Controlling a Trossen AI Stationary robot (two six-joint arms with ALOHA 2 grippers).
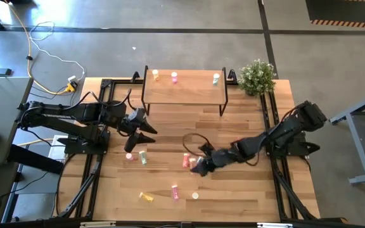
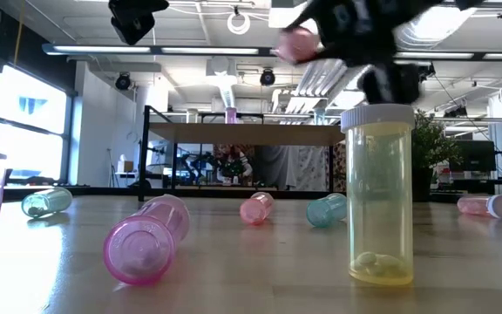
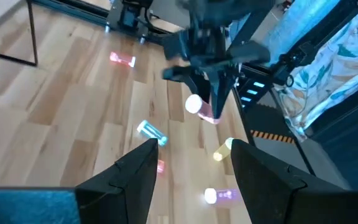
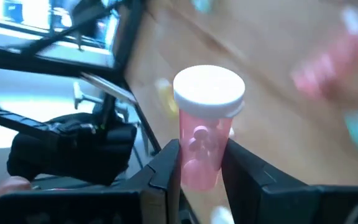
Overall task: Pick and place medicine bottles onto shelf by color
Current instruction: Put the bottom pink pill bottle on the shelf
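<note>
Closest to the low camera stands an upright yellow bottle (image 2: 378,194) with a few pills at its bottom, and just beside it a pink bottle (image 2: 146,239) lies on its side with its base toward the lens. Past those, I have the right tool (image 1: 201,166) over the middle of the table (image 1: 246,190), its fingers (image 4: 166,163) clamped on a pink bottle with a white cap (image 4: 206,126); in the low view that bottle is well clear of the wood, so I judge the pick is made and the carry is the step in hand.

My left tool (image 1: 146,132) hangs with its jaws apart and nothing between them, near the table's left side, short of the shelf (image 1: 184,87).

On the shelf I can see three bottles: a yellow one (image 1: 156,76), a pink one (image 1: 174,78) next to it, and a pale green one (image 1: 216,78) well apart toward the right end. Several more lie scattered on the table.

Next, as I judge it, I need to swing the right arm across to meet the open left tool near the middle of the table, in front of the shelf, and hand this bottle over to it.
</note>
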